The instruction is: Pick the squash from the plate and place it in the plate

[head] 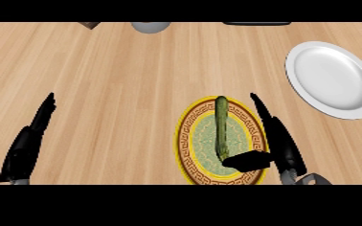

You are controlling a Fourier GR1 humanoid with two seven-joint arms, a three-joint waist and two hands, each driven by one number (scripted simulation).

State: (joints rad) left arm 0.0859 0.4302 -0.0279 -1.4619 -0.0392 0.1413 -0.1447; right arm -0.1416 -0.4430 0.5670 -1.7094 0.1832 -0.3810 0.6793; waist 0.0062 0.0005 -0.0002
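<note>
Wooden counter point(141, 76), right hand point(279, 143) open beside squash point(220, 124)

You saw the squash point(221, 127) lying on the patterned plate point(188, 124), your right hand point(277, 141) beside it, thumb touching.

A green squash point(220, 124) is seen on a yellow-rimmed plate point(188, 146) patterned with a brown key border and pale green centre. A plain white plate point(329, 79) is set far right on light wood-grained counter point(120, 86).
</note>
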